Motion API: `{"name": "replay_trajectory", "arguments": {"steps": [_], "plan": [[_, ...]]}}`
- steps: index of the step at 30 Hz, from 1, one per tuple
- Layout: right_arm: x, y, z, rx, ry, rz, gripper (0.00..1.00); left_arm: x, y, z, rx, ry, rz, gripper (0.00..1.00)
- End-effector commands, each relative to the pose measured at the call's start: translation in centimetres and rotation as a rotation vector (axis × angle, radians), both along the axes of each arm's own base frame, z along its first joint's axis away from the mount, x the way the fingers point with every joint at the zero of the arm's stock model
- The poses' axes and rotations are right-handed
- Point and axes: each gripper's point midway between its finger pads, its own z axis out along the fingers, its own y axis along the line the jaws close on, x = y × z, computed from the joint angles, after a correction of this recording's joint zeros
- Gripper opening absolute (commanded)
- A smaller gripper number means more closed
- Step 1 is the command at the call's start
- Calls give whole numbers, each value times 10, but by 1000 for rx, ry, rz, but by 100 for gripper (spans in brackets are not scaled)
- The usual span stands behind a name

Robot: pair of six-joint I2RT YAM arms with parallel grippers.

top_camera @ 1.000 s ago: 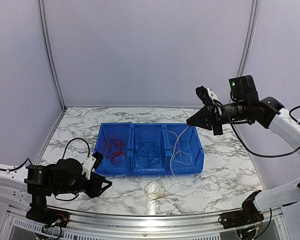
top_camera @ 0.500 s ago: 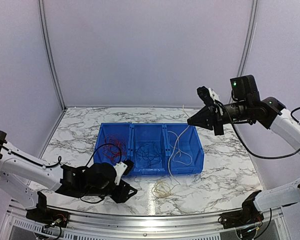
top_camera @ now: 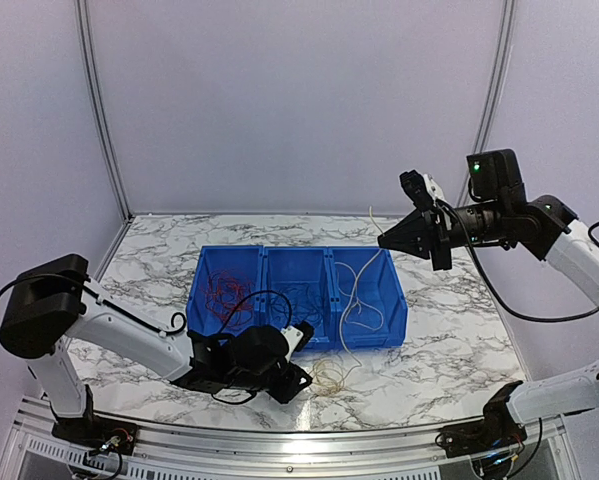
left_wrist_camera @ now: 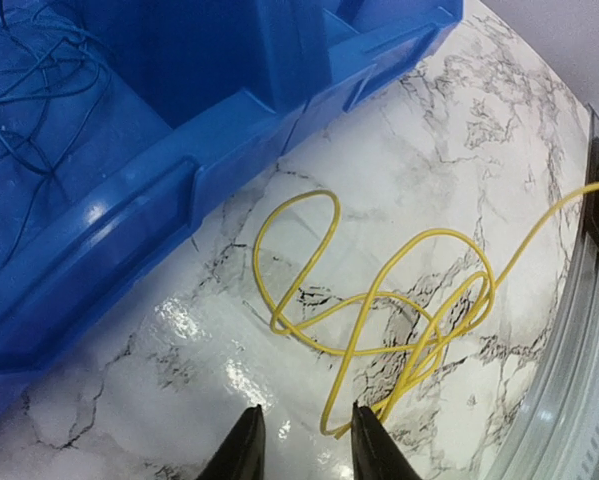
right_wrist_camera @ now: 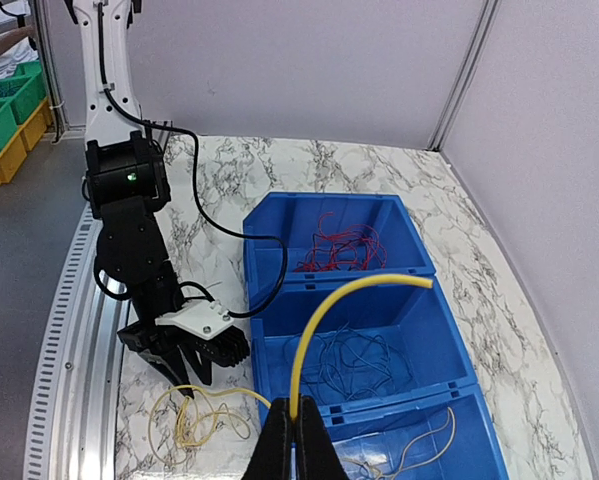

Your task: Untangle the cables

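Note:
A yellow cable lies coiled [top_camera: 324, 378] on the marble in front of the blue bin [top_camera: 299, 343]. One strand rises over the bin's right compartment to my right gripper [top_camera: 382, 241], which is shut on it high above the bin [right_wrist_camera: 294, 430]. My left gripper [top_camera: 301, 380] is open and low over the table, its tips [left_wrist_camera: 304, 440] right at the coil's near edge [left_wrist_camera: 379, 300]. Red cables [top_camera: 224, 290] lie in the left compartment, dark blue cables [top_camera: 294, 295] in the middle and a yellow cable [top_camera: 364, 310] in the right.
The bin has three compartments and sits mid-table; its front wall [left_wrist_camera: 129, 220] is just behind my left gripper. A metal rail [top_camera: 309, 440] runs along the table's near edge. The left arm's thick black cable [right_wrist_camera: 229, 230] loops beside the bin.
My left arm has swept right along the table's front, from the left side to the yellow coil. My right gripper holds the strand and has barely shifted.

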Motion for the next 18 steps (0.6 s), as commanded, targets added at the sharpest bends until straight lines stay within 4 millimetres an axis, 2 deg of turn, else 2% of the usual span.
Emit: {"name": "replay_trajectory", "arguments": {"steps": [1,6,9,11,14,18], "plan": [[-8,1,4,11,-8,22,0,6,-15,4,-38,9,0,24],[-7,1,2,8,-5,21,0,16,-8,7,-51,-1,51,8],[-5,-2,9,3,-27,1,0,20,6,17,-65,-20,93,0],[3,-9,20,-28,-86,-51,0,22,24,21,-66,-35,138,0],[20,-30,50,-63,-205,-176,0,20,57,20,-68,-30,211,0],[35,-56,84,-98,-326,-322,0,13,106,5,-54,15,317,0]]}}
